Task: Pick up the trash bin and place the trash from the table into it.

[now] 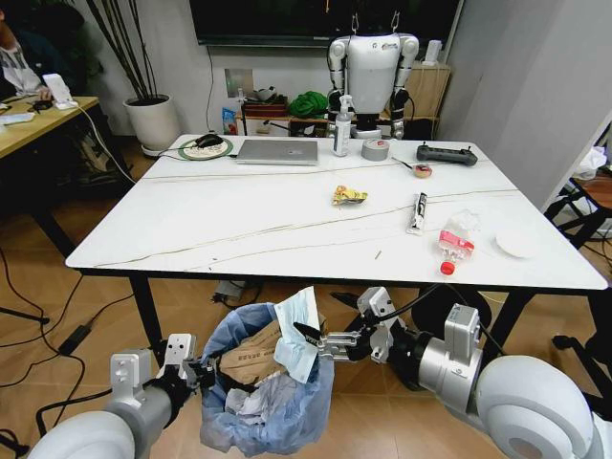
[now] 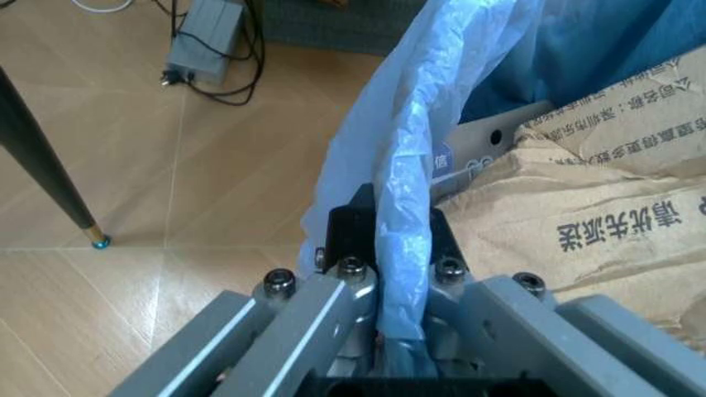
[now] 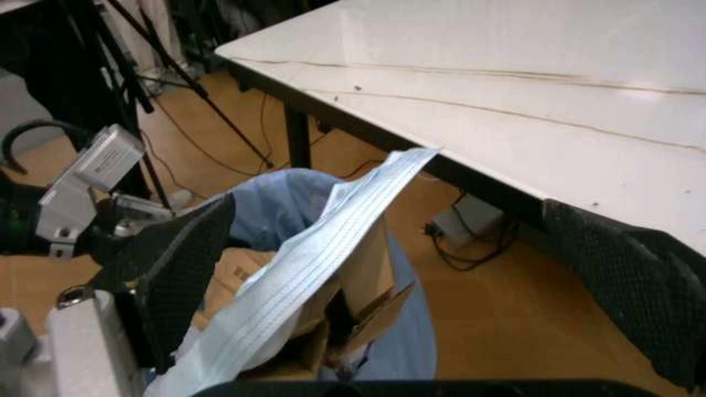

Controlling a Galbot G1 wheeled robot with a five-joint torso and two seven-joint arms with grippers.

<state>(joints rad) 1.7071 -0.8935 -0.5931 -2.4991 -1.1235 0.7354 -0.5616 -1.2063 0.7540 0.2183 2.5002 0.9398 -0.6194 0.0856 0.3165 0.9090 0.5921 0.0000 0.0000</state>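
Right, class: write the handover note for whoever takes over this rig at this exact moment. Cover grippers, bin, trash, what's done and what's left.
Left gripper: shut on the bag rim of the trash bin, which sits below the near edge of the table.
Right gripper: open over the bin, around a blue-white sheet standing in it.
Done: cardboard and the sheet are in the bin.
Left on the table: yellow wrapper, crushed bottle, clear packaging, white tube.
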